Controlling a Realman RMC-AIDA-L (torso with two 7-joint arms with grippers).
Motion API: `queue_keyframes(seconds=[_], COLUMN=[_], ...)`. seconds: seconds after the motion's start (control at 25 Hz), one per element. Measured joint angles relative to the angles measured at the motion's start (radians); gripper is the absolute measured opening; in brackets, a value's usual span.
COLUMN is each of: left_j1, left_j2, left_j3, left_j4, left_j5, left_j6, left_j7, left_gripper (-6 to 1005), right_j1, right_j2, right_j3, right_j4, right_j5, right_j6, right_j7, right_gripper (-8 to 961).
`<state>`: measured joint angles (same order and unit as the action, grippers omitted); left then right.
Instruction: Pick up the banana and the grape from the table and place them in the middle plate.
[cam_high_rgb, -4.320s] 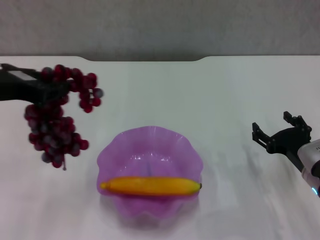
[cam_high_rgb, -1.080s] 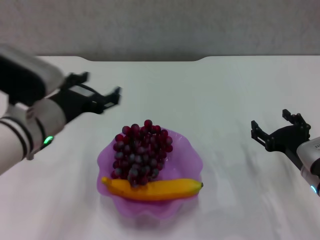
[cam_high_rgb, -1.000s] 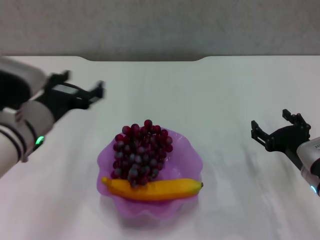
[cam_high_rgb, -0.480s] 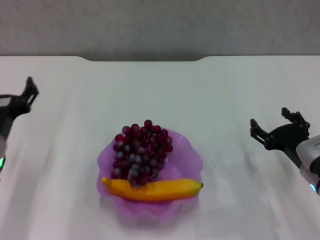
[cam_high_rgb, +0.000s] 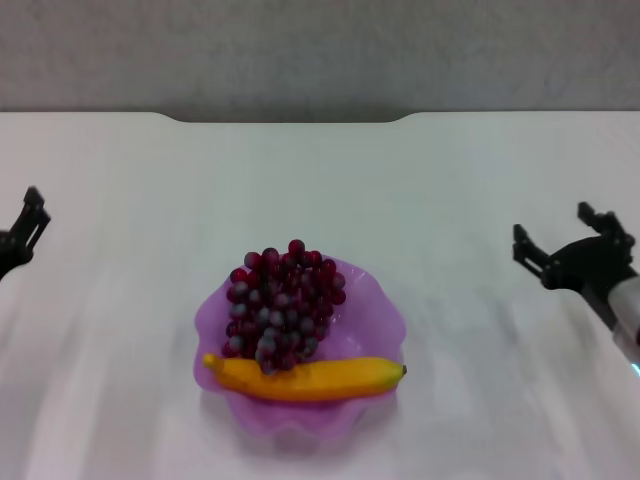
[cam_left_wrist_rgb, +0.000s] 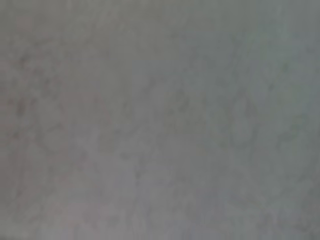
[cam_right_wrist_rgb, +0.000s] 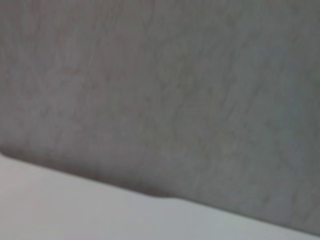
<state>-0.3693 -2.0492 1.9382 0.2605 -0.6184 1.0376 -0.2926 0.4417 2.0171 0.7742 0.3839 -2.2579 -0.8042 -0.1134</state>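
Observation:
The purple scalloped middle plate (cam_high_rgb: 375, 320) sits on the white table (cam_high_rgb: 450, 180), near the front centre. The bunch of dark red grapes (cam_high_rgb: 283, 300) lies in the plate, on its far left part. The yellow banana (cam_high_rgb: 310, 378) lies across the plate's near side, its dark tip to the right, touching the grapes. My left gripper (cam_high_rgb: 25, 228) is open and empty at the far left edge of the head view, well away from the plate. My right gripper (cam_high_rgb: 553, 225) is open and empty at the right, apart from the plate.
The table's far edge has a notch (cam_high_rgb: 290, 118), with a grey wall (cam_high_rgb: 320, 50) behind. The left wrist view shows only grey wall (cam_left_wrist_rgb: 160, 120). The right wrist view shows the wall and a strip of table (cam_right_wrist_rgb: 75, 210).
The left arm, which held the grapes up at the left, has let them go in the plate and drawn back to the left edge. The right gripper has shifted slightly right.

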Motion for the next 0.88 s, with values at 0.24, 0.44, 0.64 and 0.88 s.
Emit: queue_keyframes(seconds=[0.24, 0.44, 0.64, 0.88], left_j1=[0.014, 0.017, 0.015, -0.003], left_j2=[-0.001, -0.001, -0.001, 0.002], left_j3=[-0.004, -0.011, -0.014, -0.013], left_j4=[-0.047, -0.053, -0.07, -0.078], left_j5=[-0.003, -0.002, -0.035, -0.06], left_j6=[-0.009, -0.041, -0.065, -0.122], left_j7=[-0.081, -0.104, -0.095, -0.095], left_gripper=[884, 883, 877, 883], right_j1=[-0.036, -0.044, -0.036, -0.034], right_j2=[0.002, 0.001, -0.002, -0.002], right_j3=[-0.001, -0.015, -0.026, -0.033], right_j4=[-0.015, -0.036, -0.04, -0.043], right_j5=[0.036, 0.086, 0.083, 0.09], right_j6=[-0.1, -0.152, -0.152, -0.155], right_j7=[0.0, -0.001, -0.001, 0.03], right_gripper=[907, 905, 905, 905])
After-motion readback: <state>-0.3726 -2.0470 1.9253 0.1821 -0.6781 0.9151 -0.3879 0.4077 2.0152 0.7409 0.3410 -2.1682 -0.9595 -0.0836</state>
